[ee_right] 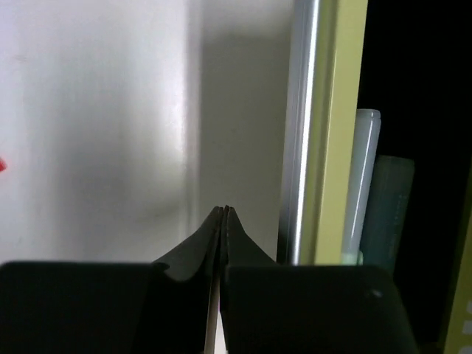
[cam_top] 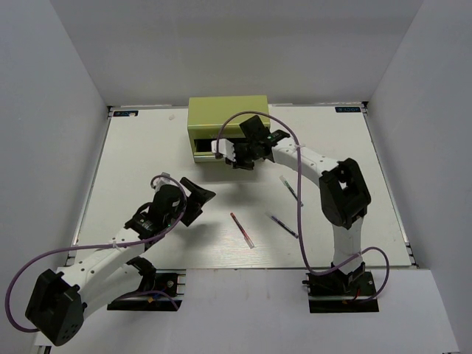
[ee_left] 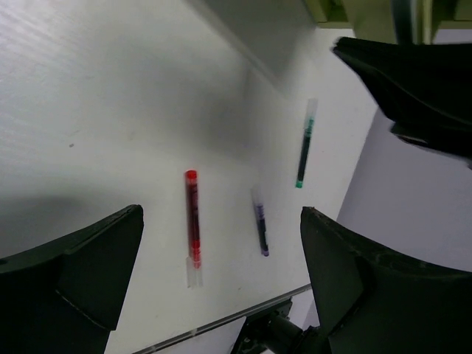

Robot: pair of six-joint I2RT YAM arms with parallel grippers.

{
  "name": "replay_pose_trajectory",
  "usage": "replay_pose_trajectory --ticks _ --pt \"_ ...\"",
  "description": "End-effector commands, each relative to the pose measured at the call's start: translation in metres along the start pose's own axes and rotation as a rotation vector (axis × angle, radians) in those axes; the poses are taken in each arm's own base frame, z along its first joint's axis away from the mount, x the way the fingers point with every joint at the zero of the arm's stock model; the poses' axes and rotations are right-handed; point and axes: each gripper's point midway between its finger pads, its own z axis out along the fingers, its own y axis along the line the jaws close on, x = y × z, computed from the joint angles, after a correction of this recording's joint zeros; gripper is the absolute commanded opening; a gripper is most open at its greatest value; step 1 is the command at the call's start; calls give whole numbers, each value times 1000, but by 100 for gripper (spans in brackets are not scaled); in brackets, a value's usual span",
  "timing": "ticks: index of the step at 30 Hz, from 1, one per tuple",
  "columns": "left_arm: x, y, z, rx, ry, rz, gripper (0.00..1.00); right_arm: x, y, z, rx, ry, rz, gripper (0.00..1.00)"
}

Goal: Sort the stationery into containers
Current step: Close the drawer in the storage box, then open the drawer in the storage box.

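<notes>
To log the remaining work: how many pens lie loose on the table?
3: thin red pen at the centre, thin purple pen to its right, thin green-black pen farther back. More may be hidden.

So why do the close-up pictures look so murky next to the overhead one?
Top external view: bright, even light, soft shadows under the arms on the white table. Left wrist view: the red pen is fairly sharp, the near jaws dark and blurred. Right wrist view: too close, all soft; glare streaks the metal edge of the yellow-green chest, and its inside is nearly black.
</notes>
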Motion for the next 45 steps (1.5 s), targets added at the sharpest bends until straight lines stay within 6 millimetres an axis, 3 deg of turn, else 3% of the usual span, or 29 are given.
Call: replay_pose_trajectory --ticks 1,5,11,13,15,17,19,21,22,23,27,28,29,30,33,34,36,37,40,45 --pt "-7 -26 1 127 -31 21 96 -2 -66 -6 247 56 47 0" --pt "-18 -32 7 170 -92 9 94 -1 -94 -14 366 78 80 0" --pt "-27 -32 36 164 -99 -9 94 2 -112 -20 443 112 99 0" --pt "-32 -45 44 187 -101 -16 94 4 -117 -23 472 125 111 0" --pt "-33 -48 59 190 -86 -19 94 3 -118 -25 478 123 112 0" --pt "-41 -64 67 235 -91 -33 94 2 -117 -26 480 122 115 0" --pt "-50 -63 82 229 -110 -62 97 2 -117 -33 486 118 118 0" --pt "-58 -80 86 305 -126 -89 100 -6 -108 -38 451 83 104 0" --pt "-55 -75 96 296 -112 -97 100 -5 -106 -42 457 82 106 0" --pt "-63 -84 97 337 -133 -111 100 -4 -102 -44 457 83 102 0" --pt "-71 -99 114 377 -135 -144 100 1 -109 -53 514 99 102 0" --pt "-71 -98 116 375 -132 -157 100 7 -103 -51 476 115 124 0" --pt "-73 -103 118 390 -136 -156 100 -9 -102 -53 427 39 115 0" --pt "-73 -103 123 390 -134 -168 100 -5 -83 -50 341 49 132 0" --pt "-80 -112 130 416 -154 -195 93 -27 -54 -59 218 -61 93 1" --pt "-79 -109 136 418 -151 -208 88 -40 -49 -70 215 -97 70 4" --pt "-89 -118 141 447 -174 -225 82 -42 -27 -75 173 -139 70 19" --pt "-88 -114 150 437 -169 -234 75 -44 -15 -87 179 -154 65 29" --pt "-93 -126 161 454 -171 -243 63 -57 -2 -106 206 -220 57 33" --pt "-93 -114 178 427 -177 -280 56 -66 -7 -133 295 -248 66 34"
